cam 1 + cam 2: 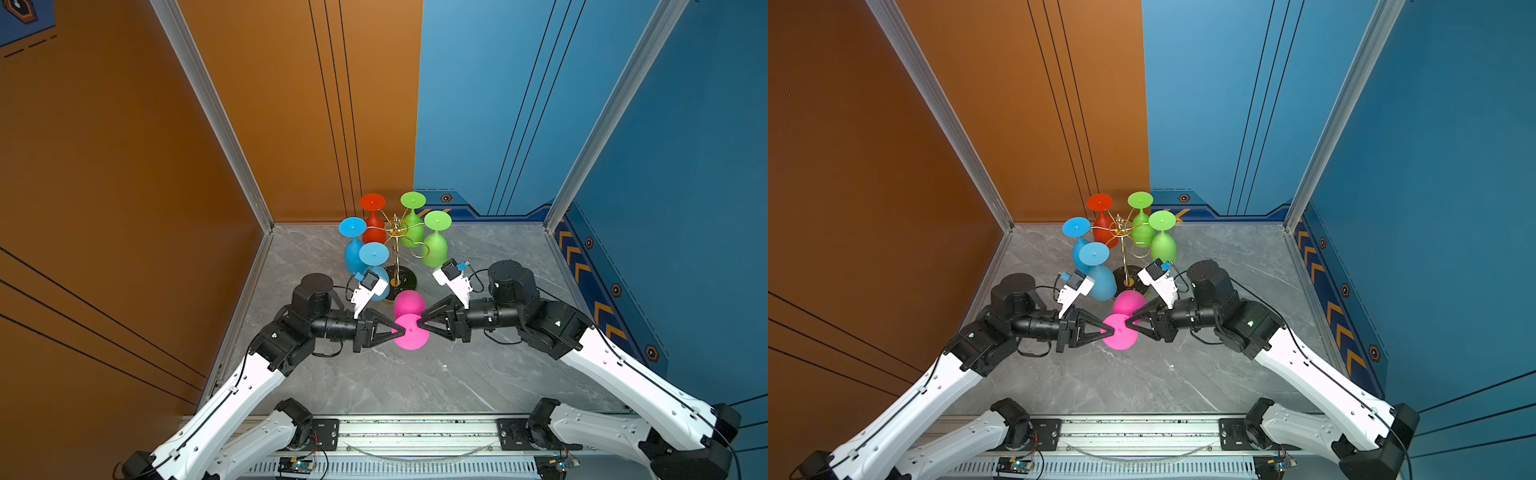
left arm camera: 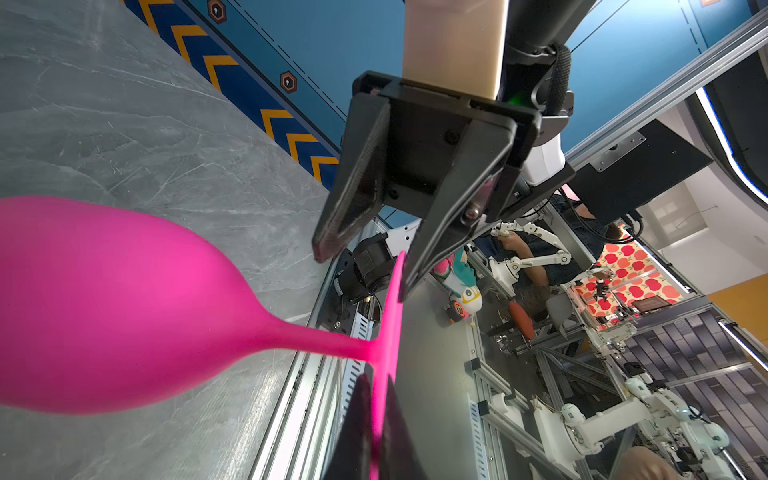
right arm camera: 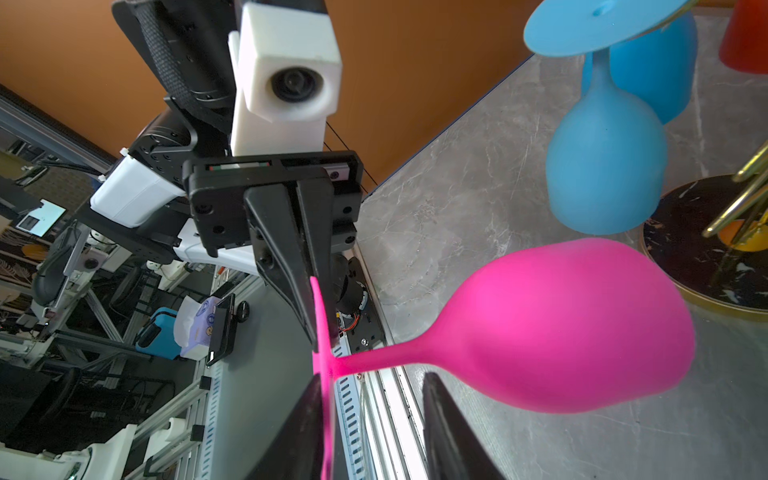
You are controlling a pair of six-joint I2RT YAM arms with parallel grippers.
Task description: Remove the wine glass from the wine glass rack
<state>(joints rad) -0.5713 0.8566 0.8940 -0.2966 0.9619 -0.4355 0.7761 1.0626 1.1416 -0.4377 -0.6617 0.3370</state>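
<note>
Clamping the pink wine glass (image 1: pixel 410 318) foot, left jaws sit closed; right jaws gape, maybe touching.

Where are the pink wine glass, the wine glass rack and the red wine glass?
pink wine glass (image 1: pixel 408 302), in a top view: bowl.
wine glass rack (image 1: pixel 408 277), in a top view: black base.
red wine glass (image 1: pixel 372 202), in a top view: foot.

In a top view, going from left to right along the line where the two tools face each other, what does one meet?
left tool → pink wine glass → right tool
</note>
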